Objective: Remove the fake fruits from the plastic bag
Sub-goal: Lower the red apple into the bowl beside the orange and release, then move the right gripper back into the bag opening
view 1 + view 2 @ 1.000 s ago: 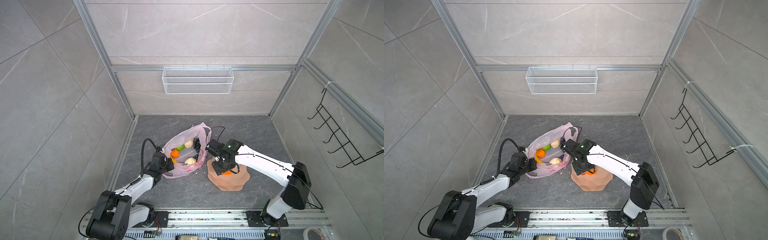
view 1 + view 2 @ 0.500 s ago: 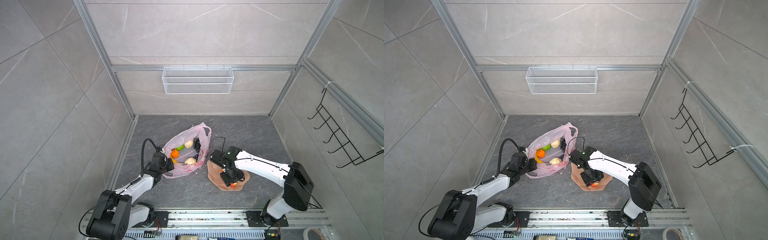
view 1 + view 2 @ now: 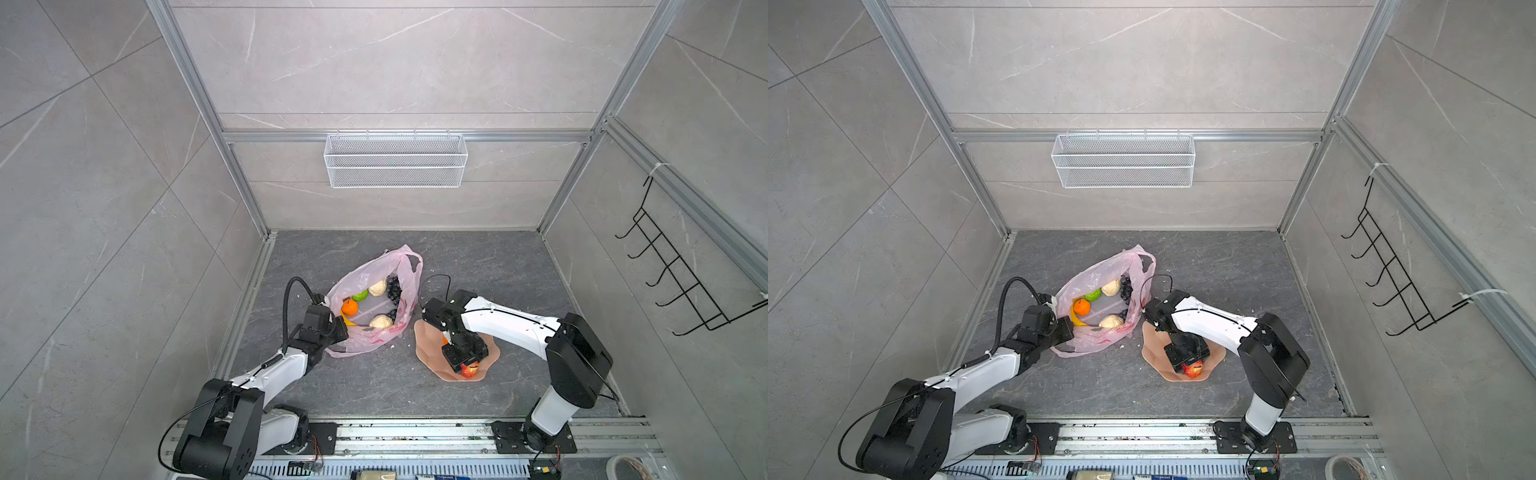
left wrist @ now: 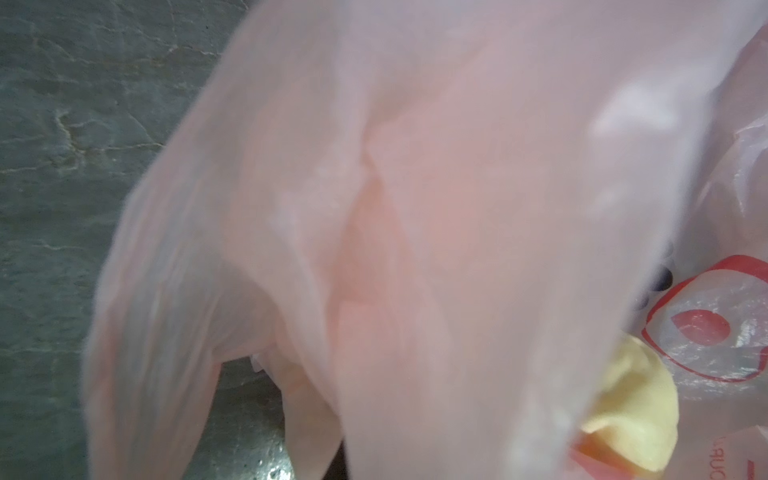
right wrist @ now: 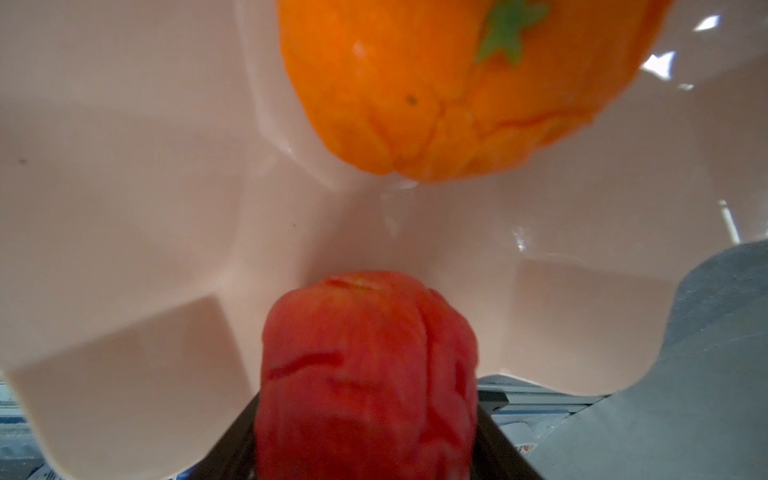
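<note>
A grey stone-patterned desk sat inside a tiled cell, with two robot arms reaching over it. One pink plastic bag lay open left of centre. One peach scalloped plate sat just beside it on the right.

Eight fake fruits showed in all. Six lay in the bag:
- one orange
- one green fruit
- one beige fruit at the far side
- a second beige fruit nearer the arms
- one dark grape bunch along the bag's right wall
- one yellow banana, mostly hidden under the orange

Two more lay on the plate: a second orange and one red apple at the plate's near edge.

The left gripper was pressed together, pinching the bag's near-left rim, and pink film covered its wrist camera. The right gripper hung over the plate's near edge, partly spread. Its fingers showed only as dark blurred edges. They appeared to clasp the red apple from both sides.

A second earlier the right gripper had been at the plate's far edge, next to the bag. It had since crossed to the near edge. The left gripper, the bag and its six fruits had not shifted.
</note>
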Robot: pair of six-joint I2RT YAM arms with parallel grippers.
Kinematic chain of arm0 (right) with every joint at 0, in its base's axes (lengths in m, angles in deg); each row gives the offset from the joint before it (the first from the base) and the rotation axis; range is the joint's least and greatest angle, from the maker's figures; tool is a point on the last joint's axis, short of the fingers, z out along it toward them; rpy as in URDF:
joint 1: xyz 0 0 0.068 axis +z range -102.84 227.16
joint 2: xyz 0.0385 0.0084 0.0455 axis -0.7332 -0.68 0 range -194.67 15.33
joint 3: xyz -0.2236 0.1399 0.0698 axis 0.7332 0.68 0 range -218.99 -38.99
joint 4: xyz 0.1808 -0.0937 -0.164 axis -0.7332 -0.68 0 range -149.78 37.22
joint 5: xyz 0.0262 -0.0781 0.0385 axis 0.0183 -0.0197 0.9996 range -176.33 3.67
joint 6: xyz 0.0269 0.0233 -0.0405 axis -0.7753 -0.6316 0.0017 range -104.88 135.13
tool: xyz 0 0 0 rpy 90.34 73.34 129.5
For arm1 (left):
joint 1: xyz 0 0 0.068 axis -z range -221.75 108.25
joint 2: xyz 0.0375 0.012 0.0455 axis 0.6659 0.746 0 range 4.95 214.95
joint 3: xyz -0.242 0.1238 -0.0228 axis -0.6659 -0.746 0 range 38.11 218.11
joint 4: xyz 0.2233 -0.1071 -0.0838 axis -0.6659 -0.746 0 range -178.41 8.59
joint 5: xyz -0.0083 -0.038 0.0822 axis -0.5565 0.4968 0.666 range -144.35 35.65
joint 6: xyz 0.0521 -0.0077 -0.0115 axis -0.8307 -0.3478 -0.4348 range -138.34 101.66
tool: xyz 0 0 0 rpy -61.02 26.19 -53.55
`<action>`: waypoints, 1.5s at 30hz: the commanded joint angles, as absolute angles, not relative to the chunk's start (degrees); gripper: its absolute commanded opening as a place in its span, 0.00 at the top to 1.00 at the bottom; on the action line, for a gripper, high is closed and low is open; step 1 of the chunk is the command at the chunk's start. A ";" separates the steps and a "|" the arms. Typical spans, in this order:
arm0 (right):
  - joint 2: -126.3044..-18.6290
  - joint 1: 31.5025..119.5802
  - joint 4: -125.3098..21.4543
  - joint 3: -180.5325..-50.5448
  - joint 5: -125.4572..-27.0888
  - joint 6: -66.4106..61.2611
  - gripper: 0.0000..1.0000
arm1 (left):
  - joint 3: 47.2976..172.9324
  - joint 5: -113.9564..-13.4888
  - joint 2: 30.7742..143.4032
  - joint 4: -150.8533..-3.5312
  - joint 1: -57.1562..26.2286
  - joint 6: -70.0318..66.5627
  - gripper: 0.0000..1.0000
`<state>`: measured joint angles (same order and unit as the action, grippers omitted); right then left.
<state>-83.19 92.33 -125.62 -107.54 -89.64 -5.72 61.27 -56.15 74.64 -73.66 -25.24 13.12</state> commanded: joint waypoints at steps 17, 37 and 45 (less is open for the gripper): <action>-84.20 90.98 -127.39 -109.13 -92.47 -4.74 0.26 | 63.00 -56.20 74.15 -73.59 -25.14 12.42 0.95; -76.26 91.84 -120.31 -119.58 -94.43 -10.05 0.36 | 63.07 -56.61 74.16 -73.51 -25.13 12.50 0.95; -87.34 98.88 -106.64 -133.84 -93.53 -15.13 0.36 | 63.45 -57.47 75.00 -73.42 -25.04 12.33 0.94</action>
<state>-82.27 97.57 -112.83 -129.44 -93.72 -12.05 61.51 -56.44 74.70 -73.69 -25.24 13.12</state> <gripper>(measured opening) 0.642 0.058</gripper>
